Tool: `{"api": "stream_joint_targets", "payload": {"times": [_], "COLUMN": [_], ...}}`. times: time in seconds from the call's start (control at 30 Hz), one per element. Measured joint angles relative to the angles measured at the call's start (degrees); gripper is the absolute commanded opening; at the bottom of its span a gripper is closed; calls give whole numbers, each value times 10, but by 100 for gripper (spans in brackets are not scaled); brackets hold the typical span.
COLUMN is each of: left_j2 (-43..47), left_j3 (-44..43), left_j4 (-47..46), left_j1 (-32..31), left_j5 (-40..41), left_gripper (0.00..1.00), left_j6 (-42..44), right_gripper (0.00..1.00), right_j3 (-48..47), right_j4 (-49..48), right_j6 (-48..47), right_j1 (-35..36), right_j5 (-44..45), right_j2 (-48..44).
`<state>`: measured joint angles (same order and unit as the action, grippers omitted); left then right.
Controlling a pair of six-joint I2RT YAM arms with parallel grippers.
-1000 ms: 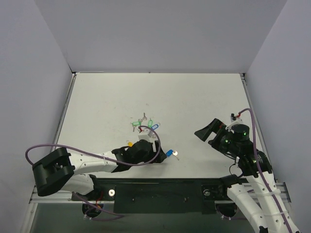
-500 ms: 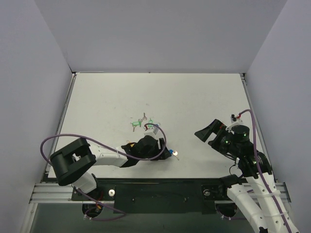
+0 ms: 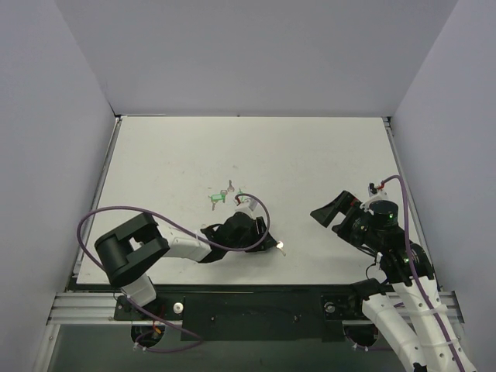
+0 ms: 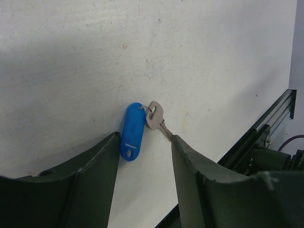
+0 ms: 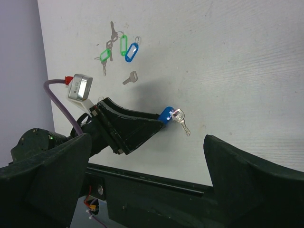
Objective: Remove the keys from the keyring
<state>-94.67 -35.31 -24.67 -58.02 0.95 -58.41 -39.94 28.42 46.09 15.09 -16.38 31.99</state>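
Observation:
A deep-blue oval tag [image 4: 132,131] lies flat on the white table, joined by a thin keyring [image 4: 147,111] to a small silver key [image 4: 156,116]. My left gripper [image 4: 142,138] is open and low over the table. The tag's near end sits just between its fingertips, beside the left finger [image 4: 102,161], and the key shaft meets the right finger [image 4: 190,161]. In the right wrist view the tag [image 5: 166,114] and key [image 5: 180,119] lie at the left gripper's [image 5: 142,124] tip. My right gripper [image 3: 329,213] is open and empty, off to the right. No yellow tag shows.
A bunch of green tags [image 5: 122,45] with keys, a lighter blue tag [image 5: 131,51] and a loose key [image 5: 129,78] lie farther back, also in the top view [image 3: 225,195]. The table's black front rail [image 4: 266,133] runs close in front of the key.
My left gripper has slid right along the table until its open fingers straddle the blue tag and key, and its elbow has swung inward. The right arm has stayed still.

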Motion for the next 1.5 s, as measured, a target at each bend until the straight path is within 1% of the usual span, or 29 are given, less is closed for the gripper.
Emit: {"api": "stream_joint_targets", "payload": {"times": [0.1,0.2,0.33,0.4,0.43,0.47,0.5,0.53,0.8,0.93,1.03,1.1,1.23,1.4,1.5], "left_j2": [-11,-16,-23,-30,-33,-37,-39,-44,-54,-36,3,39,112,195,243], "left_j3": [-7,-8,-10,-13,-15,-16,-18,-21,-35,-40,-41,-43,-55,-84,-99], "left_j4": [-5,-9,-14,-16,-16,-16,-16,-14,-14,22,68,103,166,252,294], "left_j1": [0,0,0,0,1,1,1,2,5,5,5,5,5,5,5], "left_j5": [-3,-4,-6,-12,-14,-16,-17,-19,-37,-45,-45,-45,-45,-44,-40], "left_gripper": [54,51,41,32,22,14,9,0,0,0,0,0,0,0,0], "left_j6": [-1,-4,-7,-7,-8,-7,-9,-7,-5,1,6,7,9,12,7], "right_gripper": [100,100,99,100,100,100,100,100,99,99,97,94,89,85,85], "right_j3": [0,0,0,0,0,0,0,0,0,0,0,0,2,20,26], "right_j4": [0,0,0,0,0,0,0,1,1,0,-8,-19,-64,-155,-217], "right_j6": [0,0,0,0,0,0,0,0,-1,-3,-2,0,15,54,81], "right_j1": [0,0,0,0,0,0,0,0,0,0,0,0,0,7,15], "right_j5": [0,0,0,0,0,0,0,0,-1,-10,-27,-37,-62,-101,-119], "right_j2": [0,-1,-2,-2,-2,-2,-2,-2,-2,-4,-10,-16,-27,-30,-25]}}
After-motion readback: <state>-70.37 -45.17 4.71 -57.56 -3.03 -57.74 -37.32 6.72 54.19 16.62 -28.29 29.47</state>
